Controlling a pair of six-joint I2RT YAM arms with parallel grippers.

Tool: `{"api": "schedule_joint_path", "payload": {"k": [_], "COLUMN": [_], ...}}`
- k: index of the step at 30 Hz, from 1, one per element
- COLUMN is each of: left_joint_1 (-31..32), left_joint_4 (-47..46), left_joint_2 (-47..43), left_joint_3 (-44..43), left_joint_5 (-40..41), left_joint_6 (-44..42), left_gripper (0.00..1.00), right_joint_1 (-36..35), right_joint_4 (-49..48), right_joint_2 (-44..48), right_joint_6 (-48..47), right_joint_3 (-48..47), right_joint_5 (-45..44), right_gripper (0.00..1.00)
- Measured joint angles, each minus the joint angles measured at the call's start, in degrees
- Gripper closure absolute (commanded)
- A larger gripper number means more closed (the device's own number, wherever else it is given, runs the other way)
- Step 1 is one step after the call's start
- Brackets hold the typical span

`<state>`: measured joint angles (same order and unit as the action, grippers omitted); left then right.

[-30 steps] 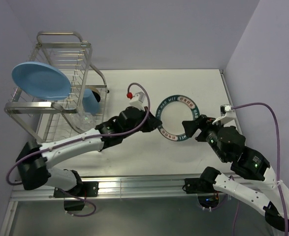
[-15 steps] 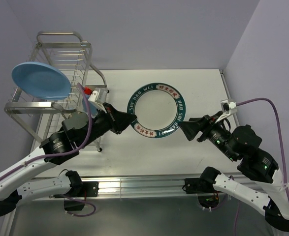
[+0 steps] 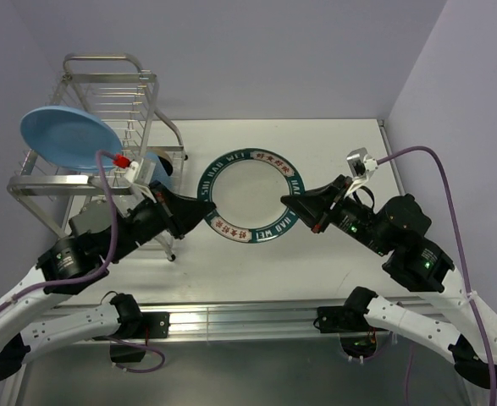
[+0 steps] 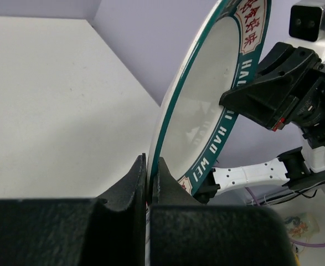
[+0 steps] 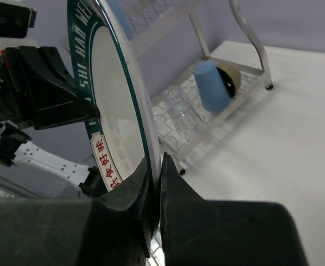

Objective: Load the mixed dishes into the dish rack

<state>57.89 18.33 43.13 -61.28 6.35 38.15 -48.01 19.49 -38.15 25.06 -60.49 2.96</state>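
Observation:
The white plate (image 3: 251, 196) with the dark lettered rim hangs in the air over the table, held at both sides. My left gripper (image 3: 199, 210) is shut on its left rim, and my right gripper (image 3: 295, 203) is shut on its right rim. In the left wrist view the left gripper (image 4: 150, 166) pinches the plate's (image 4: 206, 111) edge. In the right wrist view the right gripper (image 5: 155, 160) does the same on the plate (image 5: 115, 111). The dish rack (image 3: 104, 85) stands at far left, with the light-blue plate (image 3: 62, 137) in its upper tier. The light-blue cup (image 5: 211, 86), black bowl (image 5: 230, 77) and clear glasses (image 5: 176, 102) sit in the lower tier.
The white table (image 3: 333, 152) is bounded by purple walls behind and on the right. A metal rail (image 3: 231, 315) runs along its near edge by the arm bases. The rack's curved leg (image 5: 251, 33) stands on the table beside the lower tier.
The plate has risen off the table and moved left toward the rack. My right gripper has closed on its right rim. The left arm has drawn back to the left with it.

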Motion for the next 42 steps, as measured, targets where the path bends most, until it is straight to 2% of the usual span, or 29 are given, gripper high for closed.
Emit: {"api": "schedule_joint_path", "payload": {"k": [1,2,3,4,5,6,11,14,20,24,27,30,38,42], "left_joint_1": [0.2,0.4,0.4,0.4,0.5,0.6,0.9,0.9,0.9,0.9,0.9,0.9,0.9,0.9], "left_joint_4": [0.9,1.9,3.9,5.4,7.0,8.1,10.9,11.0,8.4,2.7,-5.3,-8.8,-10.9,-12.0], "left_joint_2": [-0.5,-0.5,0.0,0.7,1.4,2.0,2.7,0.8,1.1,1.3,0.1,-0.8,-2.8,-5.5], "left_joint_3": [-1.0,-2.3,-4.3,-6.1,-8.2,-10.2,-17.9,-21.5,-37.4,-43.0,-39.9,-36.0,-31.1,-29.6], "left_joint_5": [0.0,0.3,1.1,1.9,2.7,3.8,10.5,14.7,22.8,28.6,32.0,33.8,36.1,37.1], "left_joint_6": [-0.9,-1.5,-2.0,-2.4,-2.8,-3.1,-4.7,-7.1,-14.2,-20.7,-25.6,-28.3,-30.9,-31.4], "left_gripper": [1.0,0.83,0.74,0.59,0.26,0.02,0.01,0.01,0.01,0.01,0.01,0.01,0.01,0.01], "right_joint_1": [-0.1,-0.1,-0.1,-0.1,-0.1,-0.1,-0.4,-0.6,-5.5,-9.8,-13.0,-15.4,-19.9,-20.5], "right_joint_4": [-1.4,-3.0,-4.6,-5.9,-7.5,-8.3,-11.3,-11.2,-10.4,-9.4,-9.9,-10.7,-13.0,-13.1], "right_joint_2": [-0.2,-0.7,-1.1,-1.5,-1.9,-2.2,-4.7,-8.2,-22.2,-31.9,-39.4,-44.5,-55.2,-59.7], "right_joint_6": [-0.3,-0.9,-1.6,-2.1,-3.2,-4.4,-8.5,-11.0,-19.2,-25.6,-31.1,-36.2,-46.4,-48.8], "right_joint_3": [0.0,0.0,0.0,0.1,0.1,0.2,0.0,-3.1,-20.0,-34.0,-43.7,-48.2,-51.3,-58.1], "right_joint_5": [1.1,1.7,2.4,3.0,3.4,4.1,5.1,4.6,0.7,-1.5,-3.6,-4.4,-4.3,-3.7], "right_gripper": [1.0,1.0,1.0,1.0,1.0,1.0,1.0,1.0,1.0,1.0,1.0,1.0,1.0,1.0]}}
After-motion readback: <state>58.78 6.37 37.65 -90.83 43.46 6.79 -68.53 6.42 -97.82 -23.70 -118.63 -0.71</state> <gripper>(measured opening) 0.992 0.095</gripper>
